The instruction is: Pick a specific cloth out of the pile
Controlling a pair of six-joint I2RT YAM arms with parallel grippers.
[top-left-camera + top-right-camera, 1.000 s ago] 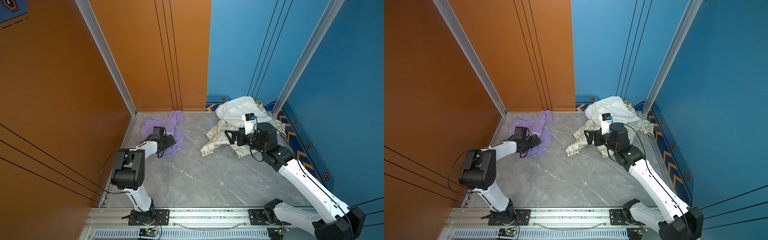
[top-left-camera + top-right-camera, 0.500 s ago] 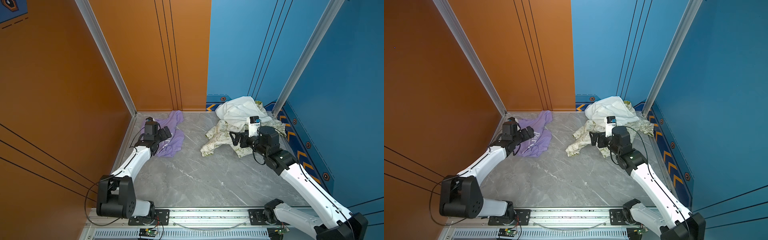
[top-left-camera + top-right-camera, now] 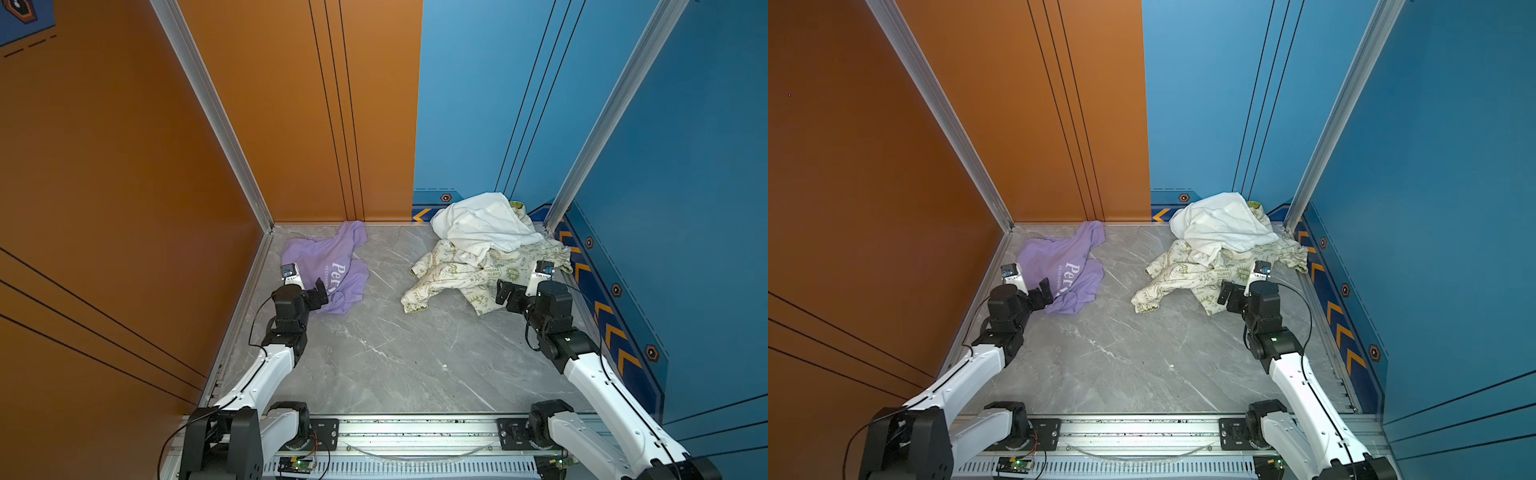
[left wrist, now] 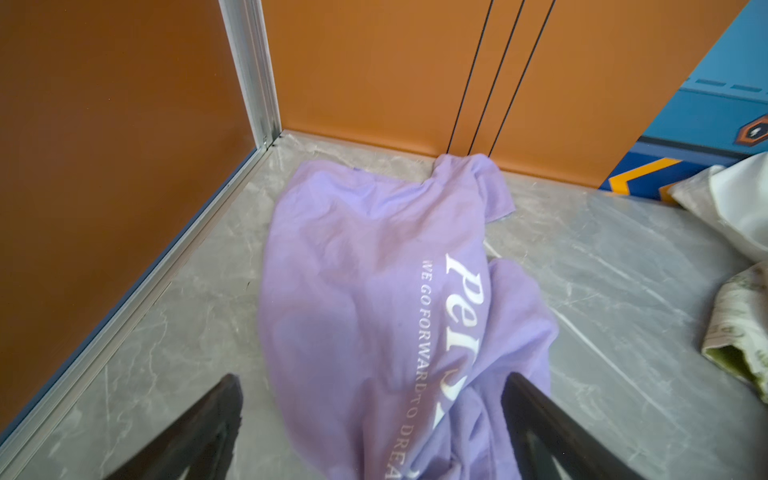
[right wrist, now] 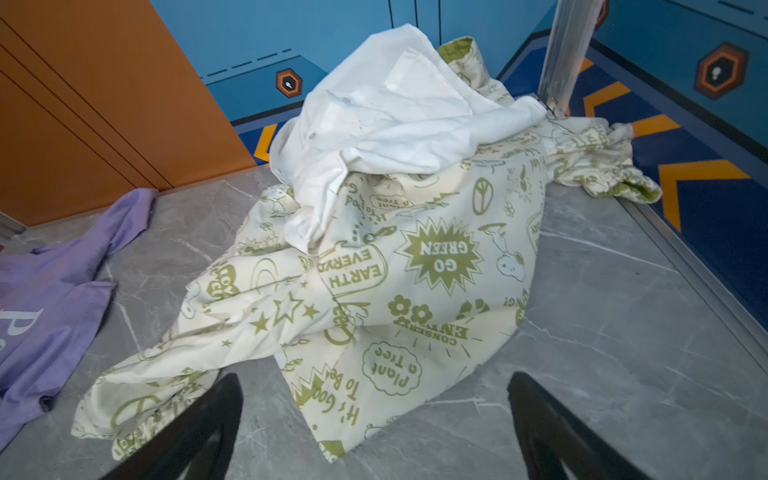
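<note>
The cloth [image 3: 332,257] [image 3: 1065,259], a lilac T-shirt with white lettering, lies crumpled on the grey floor at the back left, apart from the pile. My left gripper [image 3: 318,296] [image 3: 1044,293] [image 4: 372,382] hangs open over its near end, and lilac fabric shows between the spread fingers. The pile sits at the back right: a white shirt [image 3: 482,224] [image 5: 395,116] on top of a cream cloth with green print [image 3: 469,274] [image 5: 415,270]. At that cloth's near edge my right gripper [image 3: 508,297] [image 3: 1229,297] [image 5: 374,380] stands open and holds nothing.
An orange wall [image 3: 124,187] and its metal rail run close along the left of the lilac shirt. The blue wall [image 3: 685,208] and a corner post [image 5: 565,54] hem in the pile. Bare marble floor [image 3: 386,345] lies between the two arms.
My left gripper has risen and shifted slightly left, above the lilac shirt's near end. The right gripper has pulled back to the right, off the cream cloth. Both stayed open.
</note>
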